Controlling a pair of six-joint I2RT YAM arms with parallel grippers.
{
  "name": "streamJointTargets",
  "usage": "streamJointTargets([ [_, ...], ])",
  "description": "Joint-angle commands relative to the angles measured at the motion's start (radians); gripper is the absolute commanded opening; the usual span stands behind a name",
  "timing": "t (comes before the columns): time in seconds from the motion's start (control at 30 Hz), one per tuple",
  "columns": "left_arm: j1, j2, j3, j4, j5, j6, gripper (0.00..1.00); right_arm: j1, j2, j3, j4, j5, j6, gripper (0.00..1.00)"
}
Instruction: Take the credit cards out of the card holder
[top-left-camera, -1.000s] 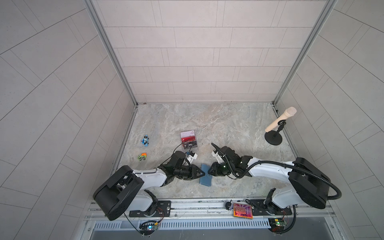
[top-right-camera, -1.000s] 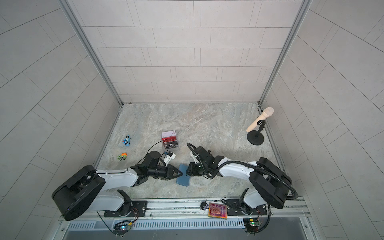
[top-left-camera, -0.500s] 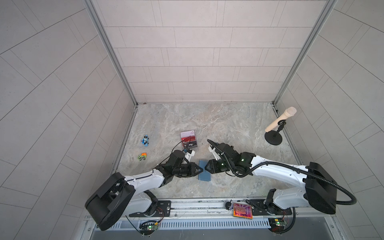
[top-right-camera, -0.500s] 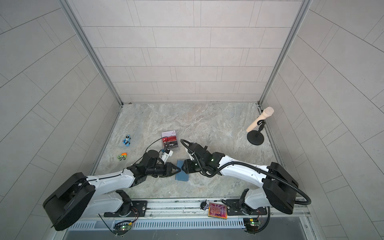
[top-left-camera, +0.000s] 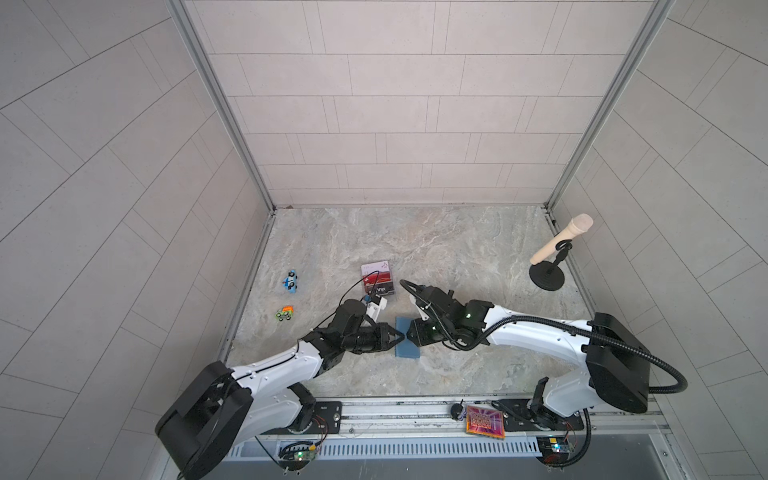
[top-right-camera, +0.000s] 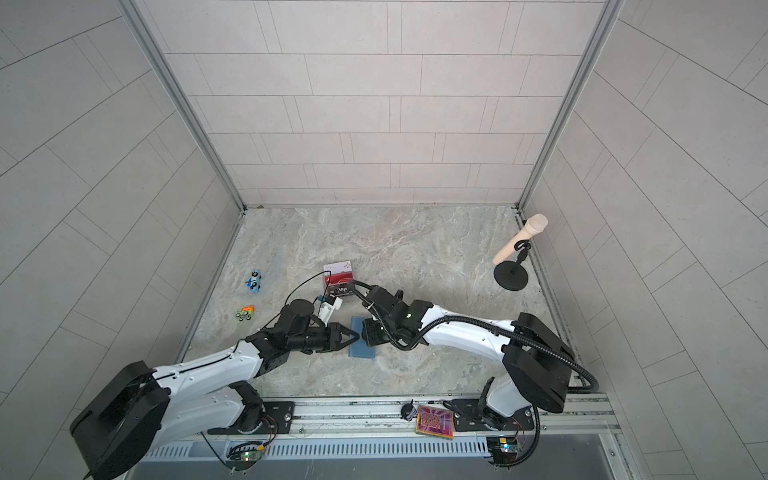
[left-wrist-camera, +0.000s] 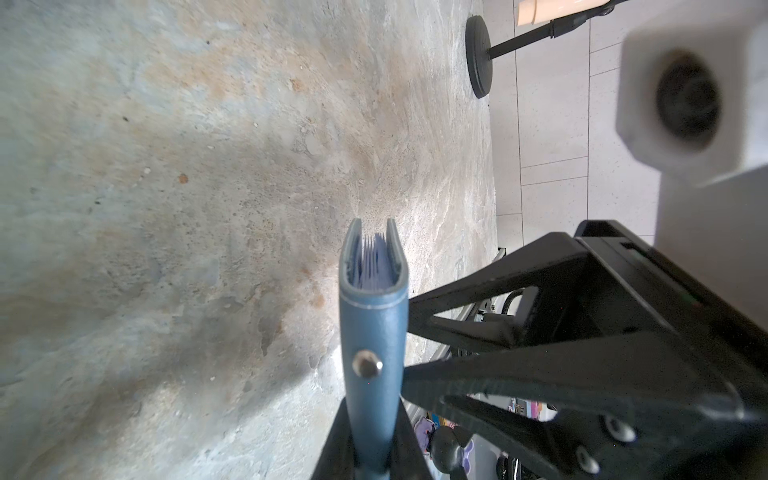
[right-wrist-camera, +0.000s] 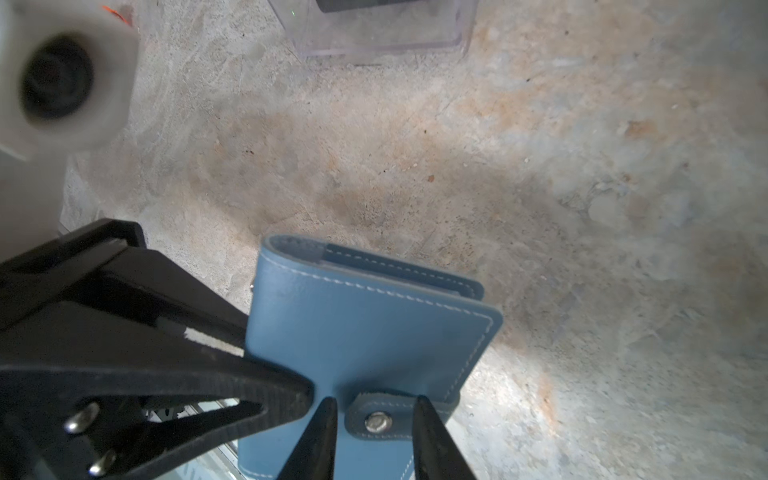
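Note:
The slate-blue card holder (top-left-camera: 408, 351) (top-right-camera: 362, 351) is closed and held flat, low over the table near the front, between both grippers. My left gripper (top-left-camera: 400, 337) (left-wrist-camera: 372, 419) is shut on one long edge of the holder (left-wrist-camera: 372, 324). My right gripper (top-left-camera: 409, 337) (right-wrist-camera: 374, 411) comes from the opposite side. Its fingers stand apart on either side of the snap tab (right-wrist-camera: 378, 419), with a small gap on one side. A pale credit card (top-left-camera: 375, 267), a red one (top-left-camera: 378, 276) and a dark "Vip" one (top-left-camera: 381, 289) sit on a clear stand behind.
The clear acrylic stand (right-wrist-camera: 374, 29) lies just behind the grippers. A microphone on a black round base (top-left-camera: 548, 266) stands at the right edge. Two toy cars (top-left-camera: 291, 281) (top-left-camera: 284, 313) lie at the left. An orange-pink patterned tile (top-left-camera: 484, 422) rests on the front rail.
Both grippers and the holder have moved a little away from the front edge. The holder now lies squarer between them. The right arm has stretched further to the left.

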Motion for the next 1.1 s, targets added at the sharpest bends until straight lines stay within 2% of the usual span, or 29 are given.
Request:
streamJointTargets([
  [0.0, -0.006, -0.016, 0.021, 0.006, -0.005, 0.017, 0.03, 0.01, 0.033, 0.03, -0.003, 0.01, -0.006, 0.34],
  [0.13, -0.006, -0.023, 0.022, 0.009, -0.007, 0.017, 0.03, 0.016, 0.06, 0.036, -0.002, 0.009, 0.004, 0.32],
  [0.4, -0.005, -0.047, 0.025, -0.017, -0.041, 0.025, 0.02, 0.017, 0.074, 0.041, -0.044, 0.037, 0.016, 0.2],
  [0.83, -0.004, -0.057, 0.041, -0.067, -0.091, 0.052, 0.02, 0.012, 0.005, 0.041, -0.121, 0.095, 0.005, 0.01],
  [1.07, -0.002, -0.054, 0.08, -0.094, -0.08, 0.074, 0.01, -0.023, -0.079, 0.0, -0.121, 0.078, -0.022, 0.0],
])
